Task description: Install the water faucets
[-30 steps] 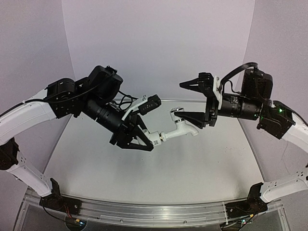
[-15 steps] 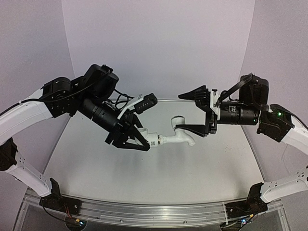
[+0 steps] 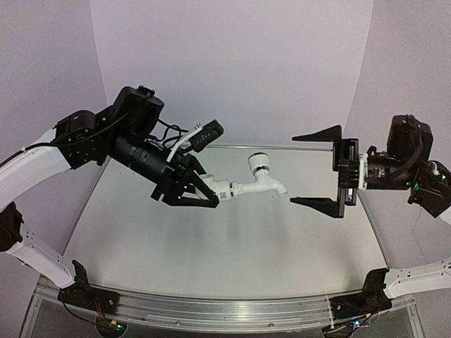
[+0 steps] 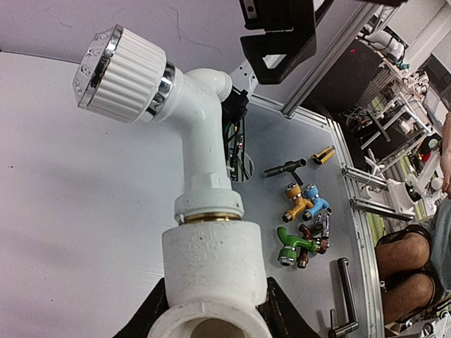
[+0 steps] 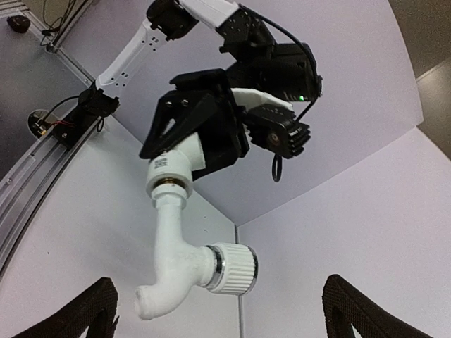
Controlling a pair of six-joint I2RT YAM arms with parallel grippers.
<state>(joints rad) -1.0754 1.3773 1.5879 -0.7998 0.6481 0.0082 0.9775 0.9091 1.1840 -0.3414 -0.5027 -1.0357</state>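
My left gripper (image 3: 206,195) is shut on a short white cylindrical fitting (image 3: 223,191) and holds it above the table. A white faucet (image 3: 258,184) with a bent spout and a ribbed knob (image 3: 258,164) is screwed into the fitting; a brass ring shows at the joint (image 4: 211,217). The fitting (image 4: 213,271) fills the bottom of the left wrist view. My right gripper (image 3: 315,167) is wide open and empty, its fingertips just to the right of the spout. In the right wrist view the faucet (image 5: 176,260) hangs between my fingertips (image 5: 91,310), apart from them.
The grey table (image 3: 232,246) lies below both arms, with purple walls behind and at the sides. Past the table edge the left wrist view shows several coloured faucets (image 4: 303,225), a metal handle (image 4: 342,289) and a person's knees (image 4: 412,271).
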